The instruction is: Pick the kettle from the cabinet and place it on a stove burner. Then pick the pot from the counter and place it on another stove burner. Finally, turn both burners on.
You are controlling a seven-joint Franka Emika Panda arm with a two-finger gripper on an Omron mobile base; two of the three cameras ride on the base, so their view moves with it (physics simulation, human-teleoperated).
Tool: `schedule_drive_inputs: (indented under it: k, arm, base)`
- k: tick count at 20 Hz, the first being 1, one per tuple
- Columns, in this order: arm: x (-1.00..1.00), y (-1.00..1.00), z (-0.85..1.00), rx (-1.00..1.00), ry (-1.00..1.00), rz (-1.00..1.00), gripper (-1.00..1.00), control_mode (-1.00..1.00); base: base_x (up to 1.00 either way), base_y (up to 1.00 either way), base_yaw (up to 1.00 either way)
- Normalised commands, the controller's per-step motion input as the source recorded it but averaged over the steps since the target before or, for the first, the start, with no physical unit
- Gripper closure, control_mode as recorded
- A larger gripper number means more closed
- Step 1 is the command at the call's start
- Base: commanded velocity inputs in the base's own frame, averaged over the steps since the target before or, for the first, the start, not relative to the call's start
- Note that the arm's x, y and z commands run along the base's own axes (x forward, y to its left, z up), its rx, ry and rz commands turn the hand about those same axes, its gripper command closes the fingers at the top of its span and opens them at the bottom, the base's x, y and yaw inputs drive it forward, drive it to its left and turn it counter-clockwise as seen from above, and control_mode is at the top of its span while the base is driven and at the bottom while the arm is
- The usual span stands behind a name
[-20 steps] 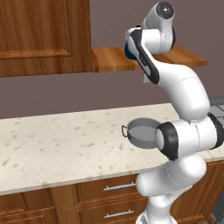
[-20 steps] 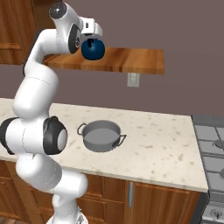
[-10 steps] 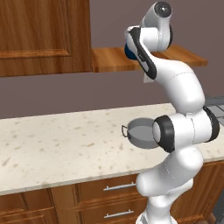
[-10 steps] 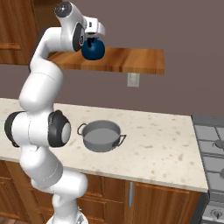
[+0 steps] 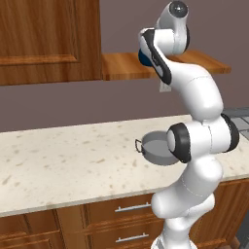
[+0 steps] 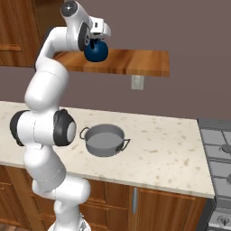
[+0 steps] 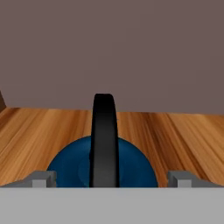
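Nothing is done yet; the kettle (image 7: 103,164) stands on the cabinet (image 6: 135,63) shelf, the gripper (image 7: 111,178) spread wide around its handle (not pinching); the pot (image 6: 104,140) waits on the counter (image 6: 167,149).

The hand view looks straight at the kettle (image 7: 70,168), a round dark-blue body sitting on the wooden shelf (image 7: 175,135) of the cabinet. Its black handle (image 7: 105,140) rises edge-on up the middle, in front of a plain brownish-grey wall (image 7: 113,48). The gripper (image 7: 112,178) stands wide open, its two grey fingertips (image 7: 41,178) set on either side of the kettle and clear of the handle.
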Motion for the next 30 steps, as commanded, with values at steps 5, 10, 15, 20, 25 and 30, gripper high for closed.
schedule_drive_inputs:
  k: [5, 10, 15, 20, 25, 30]
  arm:
    - [0.01, 0.0, 0.0, 0.0, 0.03, -0.04, 1.0, -1.0]
    - [0.0, 0.0, 0.0, 0.0, 0.02, -0.06, 1.0, -1.0]
    - [-0.02, 0.0, 0.0, 0.03, 0.03, -0.06, 1.0, -1.0]
    - [-0.03, 0.0, 0.0, 0.03, 0.01, -0.02, 1.0, -1.0]
    - [-0.39, 0.0, 0.02, 0.02, -0.03, 0.0, 1.0, -1.0]
    - [-0.57, 0.0, 0.05, 0.01, -0.1, 0.0, 1.0, -1.0]
  base:
    - [0.0, 0.0, 0.0]
    - [0.0, 0.0, 0.0]
    - [0.0, 0.0, 0.0]
    - [0.0, 0.0, 0.0]
    - [0.0, 0.0, 0.0]
    - [0.0, 0.0, 0.0]
